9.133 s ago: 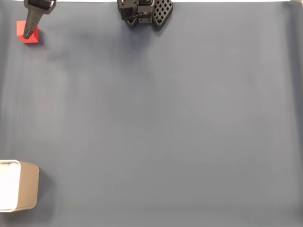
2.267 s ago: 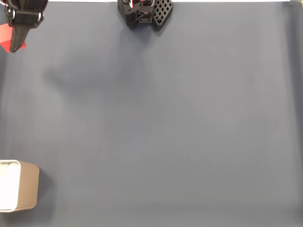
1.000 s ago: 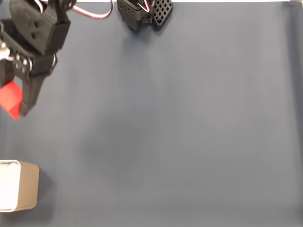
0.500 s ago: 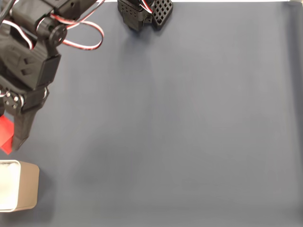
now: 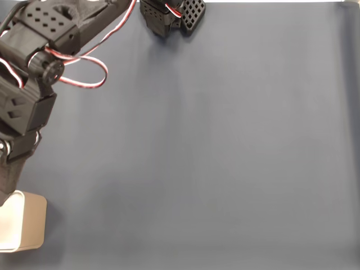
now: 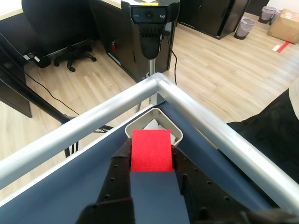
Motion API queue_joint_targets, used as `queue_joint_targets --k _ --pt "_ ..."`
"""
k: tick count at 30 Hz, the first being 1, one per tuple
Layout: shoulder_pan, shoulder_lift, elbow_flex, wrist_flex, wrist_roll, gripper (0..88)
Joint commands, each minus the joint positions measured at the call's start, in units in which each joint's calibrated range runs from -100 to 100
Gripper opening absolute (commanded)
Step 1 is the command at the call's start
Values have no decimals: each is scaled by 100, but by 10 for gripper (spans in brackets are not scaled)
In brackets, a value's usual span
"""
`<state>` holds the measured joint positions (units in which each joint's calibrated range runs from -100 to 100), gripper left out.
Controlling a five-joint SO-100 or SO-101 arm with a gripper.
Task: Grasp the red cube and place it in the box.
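Observation:
In the wrist view the red cube (image 6: 150, 150) sits clamped between the two black fingers of my gripper (image 6: 150, 145), which is shut on it. Just beyond the cube lies the box (image 6: 161, 113), its rounded rim and white inside showing at the table corner. In the fixed view the black arm reaches down the left edge and the gripper (image 5: 4, 194) hangs right over the top edge of the tan box (image 5: 34, 228). The arm and the picture's edge hide the cube there.
The dark blue mat (image 5: 225, 140) spreads to the right of the arm. The arm's base (image 5: 169, 14) stands at the top, with a red and white cable (image 5: 84, 62) looping beside the arm. Metal rails (image 6: 93, 126) border the table corner, and a webcam on a stand (image 6: 149, 18) rises behind them.
The arm has carried the cube from the upper left down along the left edge to the box. The cube, visible half a second ago, has slipped out of sight in the fixed view.

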<state>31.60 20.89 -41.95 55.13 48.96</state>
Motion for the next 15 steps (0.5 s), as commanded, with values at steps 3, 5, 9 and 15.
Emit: queue_joint_targets --k 3,5,9,15 --pt "86 320 -896 -46 -63 0" --pt "93 502 -1170 -54 -83 0" --pt "100 840 -1626 -54 -107 0" --pt "114 1404 -2401 -62 -156 0"
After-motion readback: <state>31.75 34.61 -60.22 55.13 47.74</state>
